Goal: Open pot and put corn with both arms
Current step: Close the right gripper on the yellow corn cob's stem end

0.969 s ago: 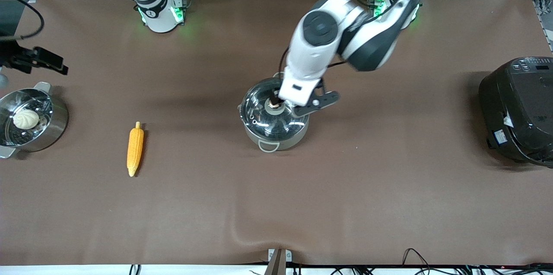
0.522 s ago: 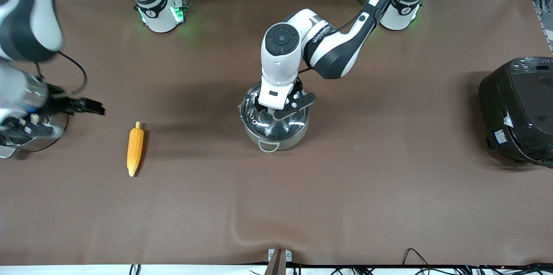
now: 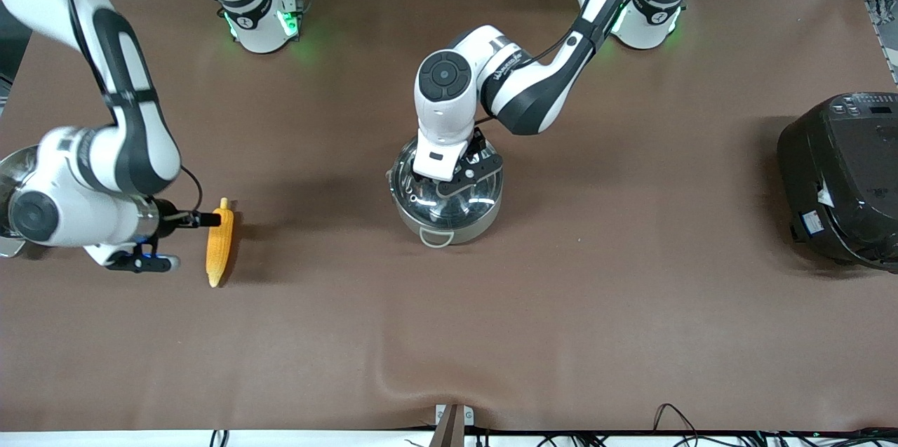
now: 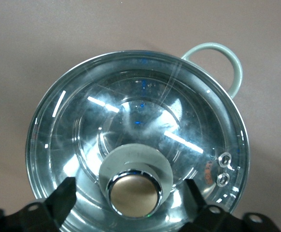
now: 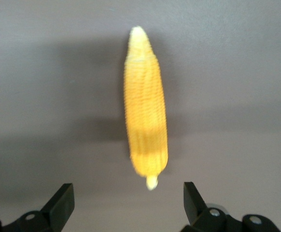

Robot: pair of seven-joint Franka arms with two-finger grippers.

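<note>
Looking down from the front view, the left gripper (image 3: 440, 179) hangs right over the round shiny steel pot (image 3: 446, 196) in the middle of the brown table (image 3: 603, 307). The pot's clear glass lid (image 3: 456, 203) is on, so the pot is not open yet. The right gripper (image 3: 188, 240) is still well above and to the side of the long yellow-orange corn cob (image 3: 219, 245), which lies flat on the table toward the right arm's end. A black rice cooker (image 3: 842, 179) sits at the left arm's end.

From the left wrist view, the left gripper's fingers (image 4: 63, 199) are spread wide, one on each side of the lid's shiny metal knob (image 4: 134, 192), not touching it. I think the next move is to squeeze the knob and lift the lid.

From the right wrist view, the right gripper's fingers (image 5: 62, 200) are spread wide too, and the corn lies just ahead of them. It looks like this arm must go lower and straddle the corn before pinching.
</note>
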